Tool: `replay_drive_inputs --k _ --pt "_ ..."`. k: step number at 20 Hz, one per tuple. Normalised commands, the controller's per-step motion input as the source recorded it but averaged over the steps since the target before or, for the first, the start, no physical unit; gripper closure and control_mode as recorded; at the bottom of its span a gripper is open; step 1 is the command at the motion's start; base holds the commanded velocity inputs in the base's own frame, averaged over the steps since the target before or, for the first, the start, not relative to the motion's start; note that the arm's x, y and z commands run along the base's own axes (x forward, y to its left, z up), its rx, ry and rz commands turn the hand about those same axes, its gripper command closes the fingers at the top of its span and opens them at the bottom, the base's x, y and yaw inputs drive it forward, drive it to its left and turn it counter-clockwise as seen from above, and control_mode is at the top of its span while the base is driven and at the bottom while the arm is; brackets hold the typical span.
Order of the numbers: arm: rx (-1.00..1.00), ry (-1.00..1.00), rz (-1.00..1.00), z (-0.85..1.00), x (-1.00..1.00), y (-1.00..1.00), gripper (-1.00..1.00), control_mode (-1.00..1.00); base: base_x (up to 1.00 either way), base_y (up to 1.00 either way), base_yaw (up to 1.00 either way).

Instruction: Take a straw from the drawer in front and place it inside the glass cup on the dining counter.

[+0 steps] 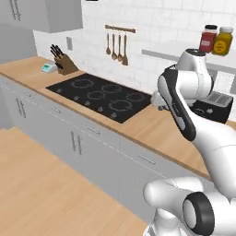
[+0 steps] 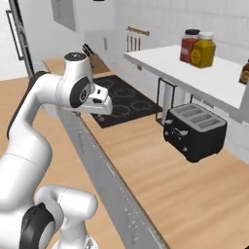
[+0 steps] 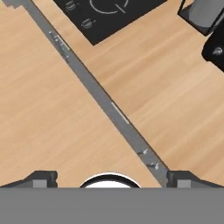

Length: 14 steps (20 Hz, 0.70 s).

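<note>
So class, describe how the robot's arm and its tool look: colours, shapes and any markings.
The arm is made of glossy white rounded segments with dark grey or black bands and round caps at the joints. The tool has two small dark grey blocky fingertips. No cables are visible, but a dark band on the arm has small light lettering.

Matt wood-grain worktop (image 1: 152, 126), glossy black glass hob (image 1: 99, 96), glossy black toaster (image 2: 195, 130), smooth grey cabinet fronts (image 1: 69, 136), white tiled wall (image 1: 152, 27).

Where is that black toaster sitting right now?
The toaster stands on the wooden worktop, right of the black hob in the right base view and just below the white shelf holding two jars.
</note>
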Motion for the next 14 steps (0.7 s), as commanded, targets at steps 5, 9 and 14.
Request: replay_drive_inputs --k 5,9,14 --pt "0.0 0.0 0.0 0.0 0.0 0.0 -1.0 1.0 -0.15 -0.64 0.48" --pt "0.0 0.0 0.0 0.0 0.0 0.0 -1.0 1.0 -0.38 -0.58 0.31" --pt "0.0 0.0 0.0 0.0 0.0 0.0 -1.0 1.0 -0.08 -0.59 0.14"
